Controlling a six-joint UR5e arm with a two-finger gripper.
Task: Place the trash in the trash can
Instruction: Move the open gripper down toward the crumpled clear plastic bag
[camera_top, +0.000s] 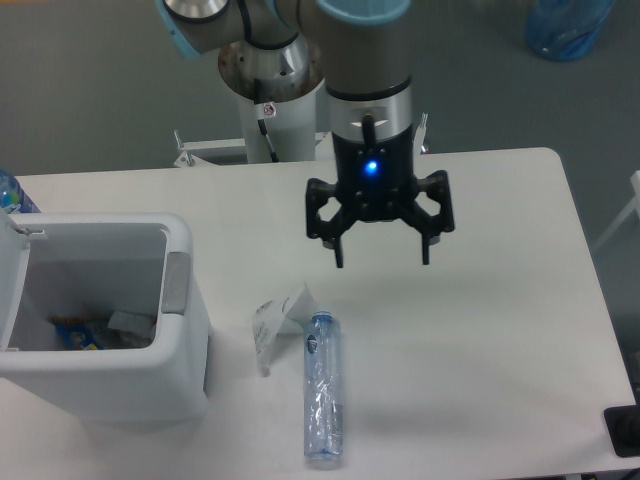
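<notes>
The crumpled wrapper (278, 322) and crushed bottle (323, 388) lie touching on the table (480, 340), near its front edge, just right of the white trash can (100, 320). Beyond them the pincer (381, 262) hangs wide open, holding nothing.

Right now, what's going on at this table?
A robot arm is clearing trash into the bin. Its gripper hangs open and empty above the table, holding nothing. The wrapper and the bottle both lie on the table, side by side just right of the bin, so neither has been picked up yet. The bin stands open at the left with some scraps already in it.
</notes>
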